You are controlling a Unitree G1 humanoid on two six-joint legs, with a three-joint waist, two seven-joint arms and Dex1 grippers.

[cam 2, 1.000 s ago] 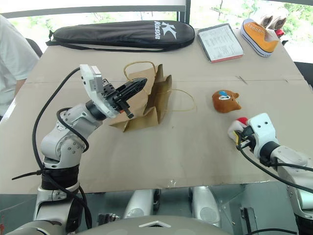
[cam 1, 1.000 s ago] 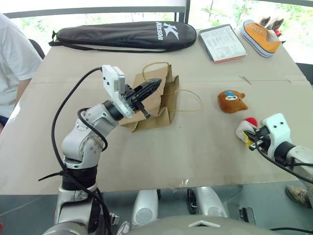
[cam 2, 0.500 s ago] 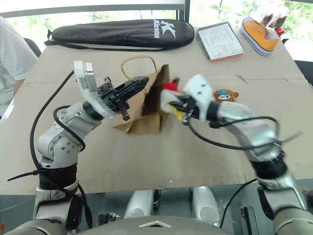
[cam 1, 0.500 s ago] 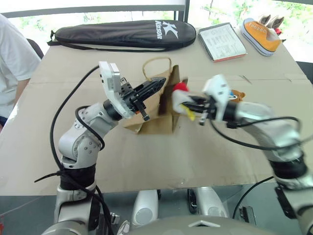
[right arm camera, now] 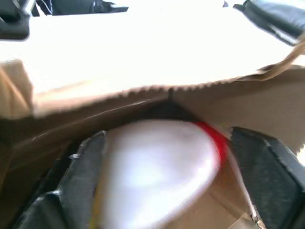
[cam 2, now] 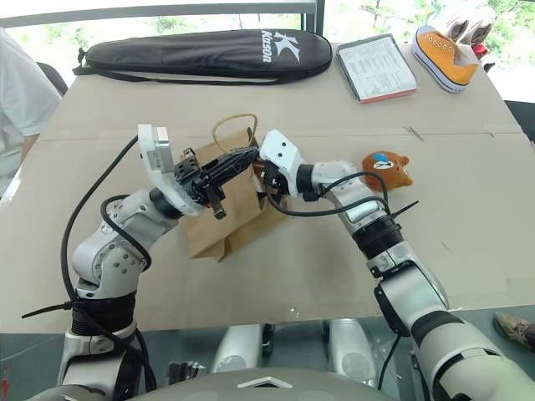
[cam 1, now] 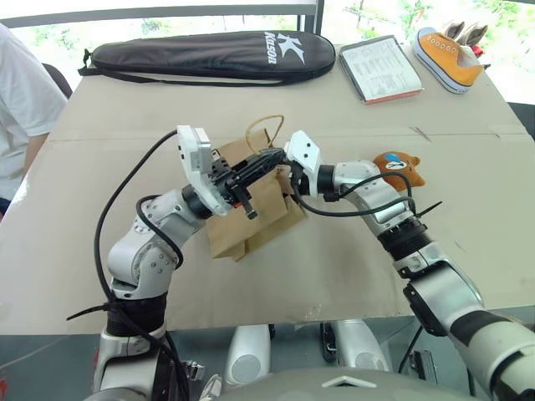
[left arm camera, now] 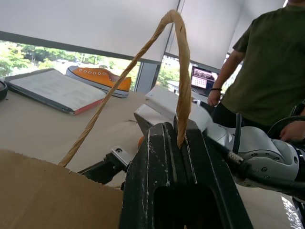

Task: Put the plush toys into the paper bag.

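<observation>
- The paper bag (cam 1: 251, 213) lies on the cardboard-covered worktop (cam 1: 276, 276), its open mouth raised toward the far side.
- The left tool (cam 1: 269, 159) is fully closed on one tan cord handle (left arm camera: 177, 62) of the bag; in the left wrist view the cord runs between the black fingers (left arm camera: 162, 162) and loops above them.
- The right tool (right arm camera: 162, 167) sits at the bag mouth, just beside the left tool, with its white housing (cam 1: 303, 152) over the bag's upper edge.
- In the right wrist view the right tool's two fingers stand wide apart on either side of the white plush toy (right arm camera: 157, 171), whose red top (right arm camera: 214, 140) shows. The toy lies inside the bag opening; whether the fingers touch it cannot be told.
- The brown plush toy (cam 1: 399, 170) rests on the worktop, right of the bag and beside the right forearm.
</observation>
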